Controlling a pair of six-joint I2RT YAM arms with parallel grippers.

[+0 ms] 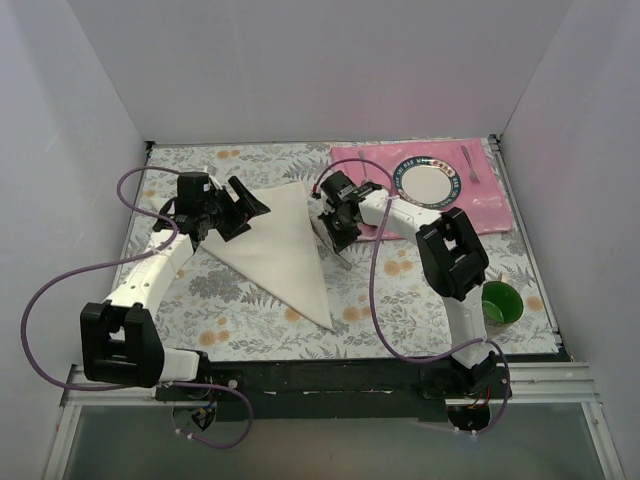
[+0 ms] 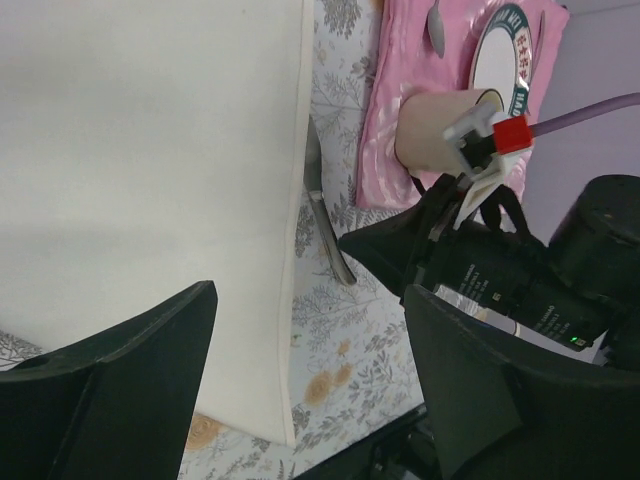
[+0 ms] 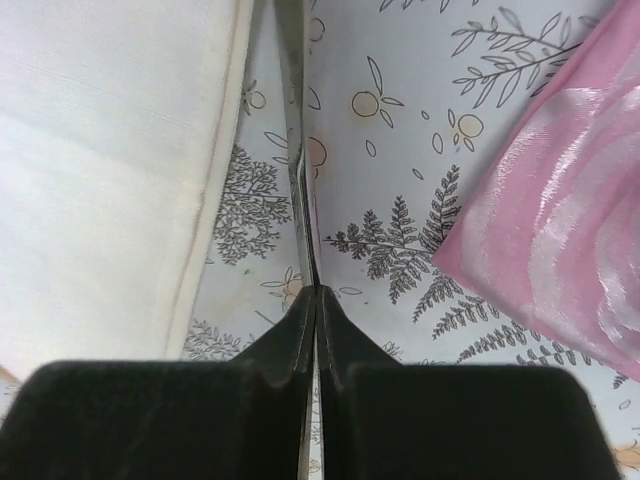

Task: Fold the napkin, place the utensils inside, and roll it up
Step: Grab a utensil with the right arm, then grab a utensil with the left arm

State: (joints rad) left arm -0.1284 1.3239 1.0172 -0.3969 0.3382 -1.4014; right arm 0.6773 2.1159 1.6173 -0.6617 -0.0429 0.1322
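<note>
Napkin [image 1: 280, 245] is lying flat on the flowery tablecloth [image 1: 400, 300], a bit left of the middle. We are seeing it folded into a big triangle, with one point reaching toward the arms. Its long right edge is running straight and smooth.

The knife [image 3: 293, 150] is lying just beside that edge, not on the napkin. We are watching the right gripper [image 3: 317, 295] pinching the knife. Its two black fingers are squeezing tight together with the thin metal between them. We are not able to tell if the knife is touching the table.

The left gripper [image 1: 235, 210] is spreading its fingers wide over the napkin and is holding nothing. It is not touching the napkin.

To the right of the knife we are finding a strip of bare tablecloth. After that comes the pink placemat [image 1: 490, 205] with the plate [image 1: 428, 180] on it. The green cup [image 1: 500, 302] is standing by the right arm, well apart from the napkin.
</note>
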